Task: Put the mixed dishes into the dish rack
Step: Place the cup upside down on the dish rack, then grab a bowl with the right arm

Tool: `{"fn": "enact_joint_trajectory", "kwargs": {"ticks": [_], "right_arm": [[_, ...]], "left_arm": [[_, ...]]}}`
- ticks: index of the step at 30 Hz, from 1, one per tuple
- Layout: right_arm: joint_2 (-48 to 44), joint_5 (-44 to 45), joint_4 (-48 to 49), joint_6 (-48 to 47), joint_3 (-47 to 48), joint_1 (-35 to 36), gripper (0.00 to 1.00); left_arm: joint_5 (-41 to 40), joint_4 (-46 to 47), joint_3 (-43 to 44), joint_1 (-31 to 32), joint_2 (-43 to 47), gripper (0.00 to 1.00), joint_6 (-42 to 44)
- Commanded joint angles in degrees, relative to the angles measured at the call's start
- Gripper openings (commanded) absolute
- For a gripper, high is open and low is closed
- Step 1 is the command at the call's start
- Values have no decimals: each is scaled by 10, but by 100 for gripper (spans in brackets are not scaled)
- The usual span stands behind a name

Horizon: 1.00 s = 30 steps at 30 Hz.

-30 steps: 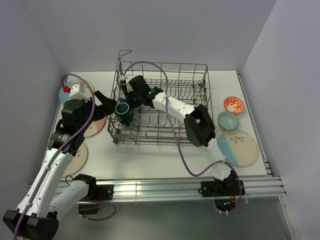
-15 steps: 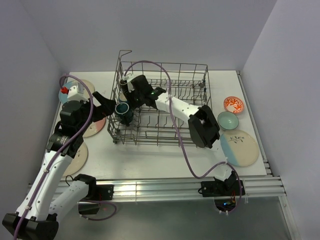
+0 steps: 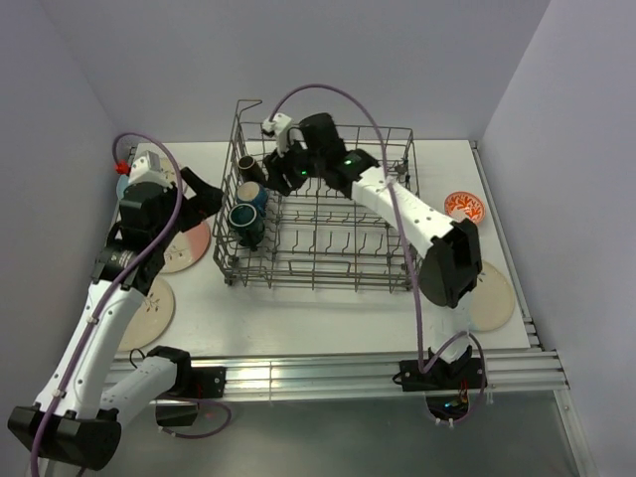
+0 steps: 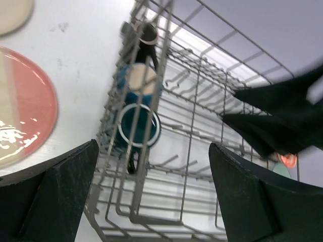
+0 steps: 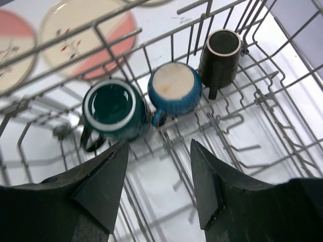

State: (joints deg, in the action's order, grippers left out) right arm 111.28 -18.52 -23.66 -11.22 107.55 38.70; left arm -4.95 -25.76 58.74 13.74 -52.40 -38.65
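The right arm (image 3: 397, 204) arches over the grey wire dish rack (image 3: 308, 270) at upper centre, the right gripper (image 5: 159, 146) spread empty above three glazed round mugs (image 5: 174, 88), and the left gripper (image 4: 154, 146) gapes wide.

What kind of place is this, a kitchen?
Probably a test bench, not a kitchen: left arm and right arm bolted to a white table, blank walls around, a dish rack holding mugs.
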Motion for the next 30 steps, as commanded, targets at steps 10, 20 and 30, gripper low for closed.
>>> {"fn": "enact_joint_trajectory", "kwargs": {"ticks": [10, 20, 30], "right_arm": [[-202, -287, -89, -99, -153, -148, 59], [-319, -200, -74, 34, -286, -364, 53], [-397, 46, -31, 172, -435, -522, 49]], "left_arm": [[212, 50, -29, -269, -43, 95, -81], [270, 113, -167, -284, 40, 97, -85], [250, 55, -215, -284, 120, 96, -62]]}}
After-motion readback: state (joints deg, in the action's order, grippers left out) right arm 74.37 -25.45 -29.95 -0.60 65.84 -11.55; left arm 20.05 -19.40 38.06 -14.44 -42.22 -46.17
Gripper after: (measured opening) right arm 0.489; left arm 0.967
